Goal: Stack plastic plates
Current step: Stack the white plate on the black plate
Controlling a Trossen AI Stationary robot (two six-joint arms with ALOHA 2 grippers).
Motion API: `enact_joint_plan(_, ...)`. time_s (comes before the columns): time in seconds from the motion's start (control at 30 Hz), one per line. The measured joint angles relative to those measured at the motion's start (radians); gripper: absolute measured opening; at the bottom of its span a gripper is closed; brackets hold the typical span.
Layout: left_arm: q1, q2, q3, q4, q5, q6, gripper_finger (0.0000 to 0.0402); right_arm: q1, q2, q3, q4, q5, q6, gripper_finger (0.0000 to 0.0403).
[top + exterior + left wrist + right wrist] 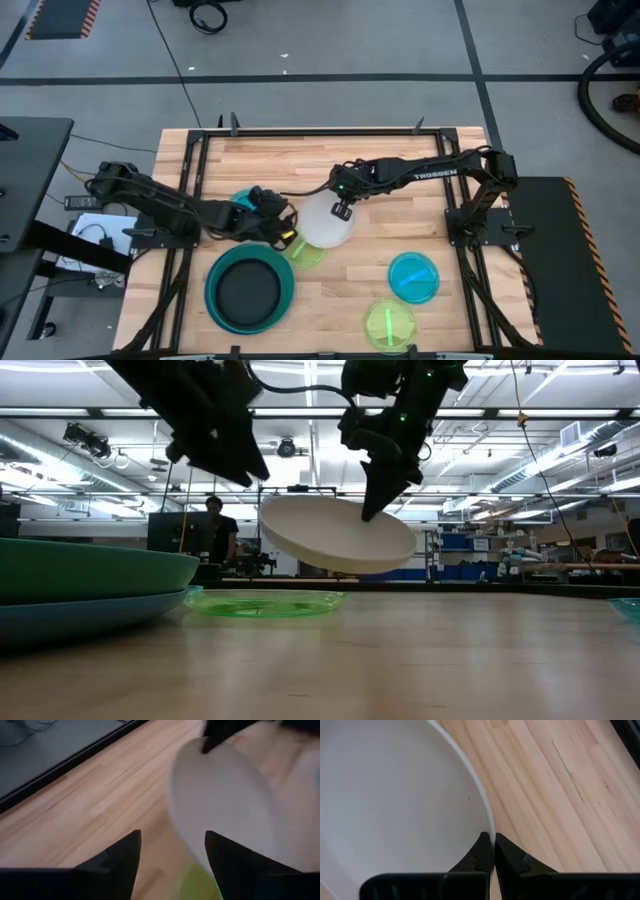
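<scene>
One white plate (325,220) hangs in the air above the middle of the desk (400,170), tilted, with its rim pinched between the right gripper's (492,851) clenched fingers. We see it just over a lime plate (265,603) that lies flat on the wood. Nearby sits the stack: a black plate (246,290) in the teal plate (284,298), with a blue plate (70,622) under them in the low view. A cyan plate (413,277) and a second lime one (388,325) lie well apart toward the right.

Our left gripper (172,855) hovers beside the white plate with its fingers spread and nothing between them.

We judge the main risk to be that thin edge grip: one pinch point on a tilted plate could let it swing or slip out during the carry to the stack. The left arm is close too, so a careless path could knock the plate loose or clip the stack's rim.
</scene>
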Motion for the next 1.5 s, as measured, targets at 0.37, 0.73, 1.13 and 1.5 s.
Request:
enact_joint_plan(0.37, 0.064, 0.060, 0.000, 0.056, 0.090, 0.051, 0.0208, 0.007, 0.000, -0.002, 0.026, -0.003, -0.002, 0.0016)
enact_joint_plan(0.73, 0.090, 0.022, 0.015, 0.015, 0.158, 0.063, 0.0185, 0.006, 0.000, -0.002, 0.045, -0.010, -0.013, 0.0016)
enact_joint_plan(1.13, 0.091, 0.027, 0.015, 0.004, 0.169, 0.075, 0.0146, 0.009, 0.000, -0.002, 0.112, -0.011, -0.056, 0.0016)
enact_joint_plan(1.5, 0.092, 0.027, 0.015, -0.014, 0.160, 0.057, 0.0086, 0.008, 0.000, -0.002, 0.158, -0.011, -0.057, 0.0024)
